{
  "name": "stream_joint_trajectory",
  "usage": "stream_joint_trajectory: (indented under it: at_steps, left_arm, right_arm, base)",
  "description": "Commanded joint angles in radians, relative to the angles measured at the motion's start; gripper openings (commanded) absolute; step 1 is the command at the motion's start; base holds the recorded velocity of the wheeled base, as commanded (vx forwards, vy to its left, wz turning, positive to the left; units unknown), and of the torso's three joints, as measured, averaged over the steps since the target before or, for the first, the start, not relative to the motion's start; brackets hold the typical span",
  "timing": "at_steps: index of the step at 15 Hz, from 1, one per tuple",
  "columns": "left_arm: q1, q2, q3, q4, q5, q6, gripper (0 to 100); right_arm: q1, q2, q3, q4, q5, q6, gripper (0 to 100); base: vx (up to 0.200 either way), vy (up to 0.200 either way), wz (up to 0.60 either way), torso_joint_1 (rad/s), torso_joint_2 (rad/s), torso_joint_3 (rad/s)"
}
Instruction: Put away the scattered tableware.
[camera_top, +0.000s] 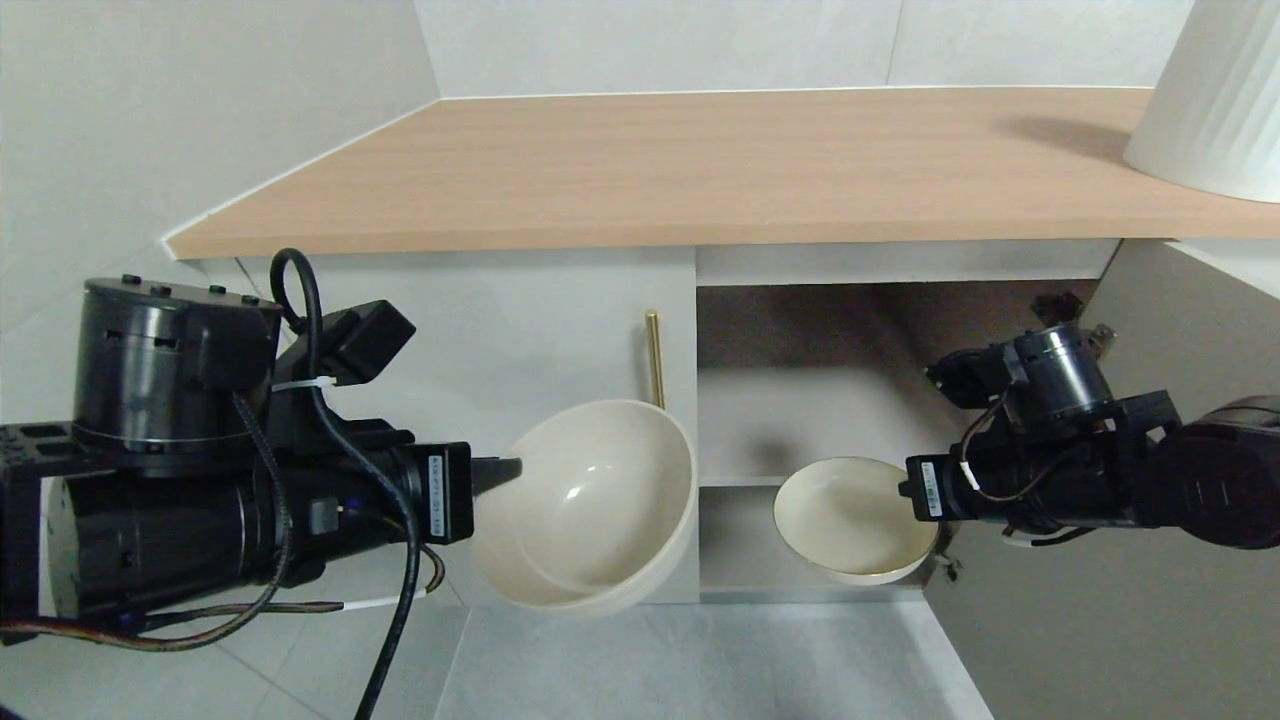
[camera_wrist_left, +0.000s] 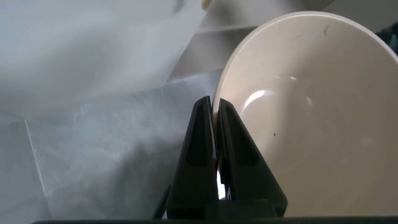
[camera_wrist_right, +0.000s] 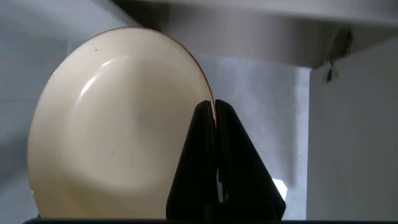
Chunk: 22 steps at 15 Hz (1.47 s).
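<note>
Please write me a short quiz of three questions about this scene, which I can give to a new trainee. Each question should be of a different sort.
1. True or false: the left gripper is shut on the rim of the larger bowl.
2. Choose one. The right gripper holds the smaller bowl:
A. before the open cabinet
B. nested inside the larger bowl
C. touching the left gripper
3. Count: how many bowls are held in the air by grippers?

Key: 1 true; 2 A; 3 two.
</note>
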Motion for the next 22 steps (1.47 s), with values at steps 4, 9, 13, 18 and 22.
stream_joint_trajectory:
  at_steps: [4, 9, 13, 18, 22]
  left_arm:
    - [-0.007, 0.001, 0.003, -0.001, 0.0, 0.0, 0]
    - [-0.007, 0.002, 0.003, -0.001, 0.0, 0.0, 0]
    - [-0.007, 0.002, 0.003, -0.002, 0.0, 0.0, 0]
    - [-0.013, 0.004, 0.005, -0.001, 0.001, 0.0, 0]
    - [-0.013, 0.004, 0.005, -0.001, 0.001, 0.0, 0]
  right_arm:
    - [0.012, 0.067, -0.015, -0.001, 0.0, 0.003, 0]
    - [0.025, 0.246, -0.036, -0.143, -0.048, 0.06, 0]
    - [-0.003, 0.432, -0.133, -0.366, -0.244, 0.128, 0]
    - [-0.075, 0.516, -0.266, -0.366, -0.29, 0.131, 0]
    - [-0.086, 0.585, -0.372, -0.366, -0.359, 0.129, 0]
  base:
    - [0.0, 0.0, 0.0, 0.0, 0.0, 0.0]
    - [0.0, 0.0, 0.0, 0.0, 0.0, 0.0]
    - [0.0, 0.0, 0.0, 0.0, 0.0, 0.0]
    - [0.0, 0.0, 0.0, 0.0, 0.0, 0.0]
    - [0.0, 0.0, 0.0, 0.0, 0.0, 0.0]
